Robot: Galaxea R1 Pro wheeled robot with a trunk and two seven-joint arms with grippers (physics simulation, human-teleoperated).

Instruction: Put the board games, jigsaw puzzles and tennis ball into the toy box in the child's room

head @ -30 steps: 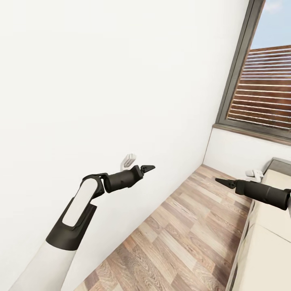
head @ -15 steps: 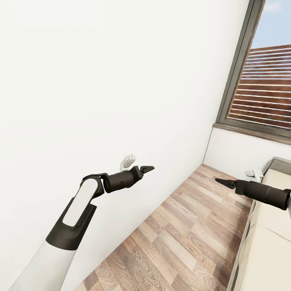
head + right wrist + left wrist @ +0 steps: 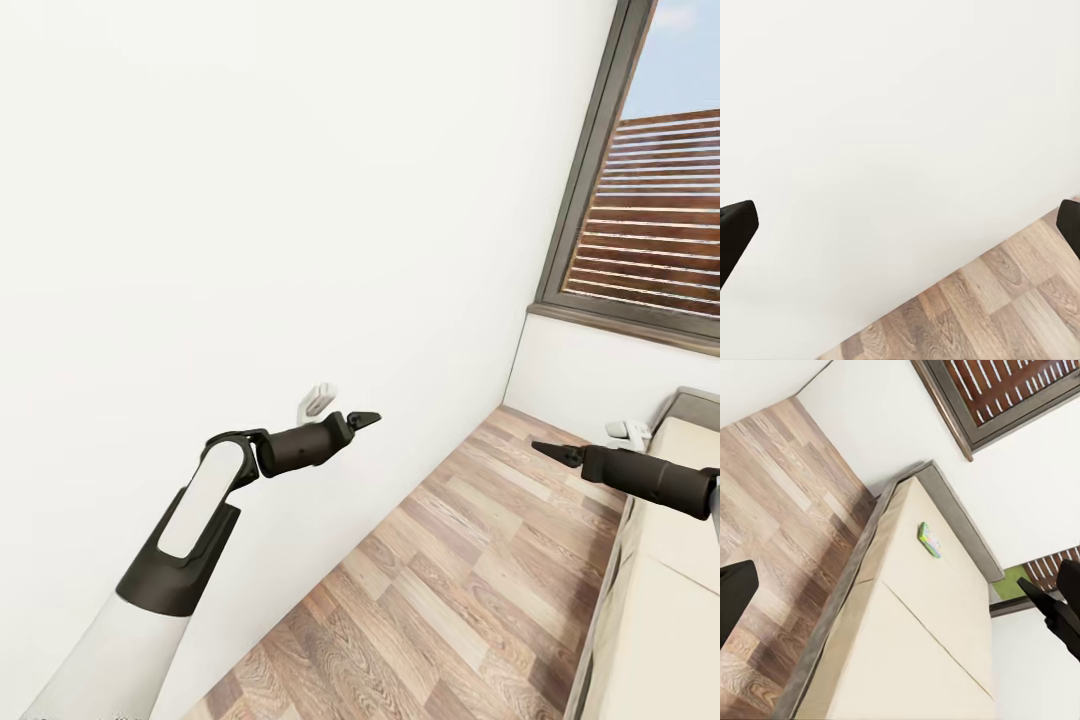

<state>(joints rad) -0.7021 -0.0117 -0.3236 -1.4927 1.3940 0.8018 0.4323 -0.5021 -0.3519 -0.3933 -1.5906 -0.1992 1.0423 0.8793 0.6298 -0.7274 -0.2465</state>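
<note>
One board game (image 3: 929, 540), a small flat box with a green edge, lies on the beige mattress of the bed (image 3: 922, 645) near its headboard in the left wrist view. In the head view the bed (image 3: 665, 570) runs along the right edge. My left gripper (image 3: 365, 417) hovers close to the white wall, open and holding nothing. My right gripper (image 3: 545, 450) hangs over the wooden floor beside the bed; its fingers (image 3: 735, 229) stand wide apart with nothing between them. The table, the toy box, the jigsaw puzzles and the tennis ball are out of view.
A white wall (image 3: 300, 200) fills the left side. A strip of wooden floor (image 3: 450, 560) runs between wall and bed toward a dark-framed window (image 3: 650, 220). The small white piece by the bed's far end is part of my right arm.
</note>
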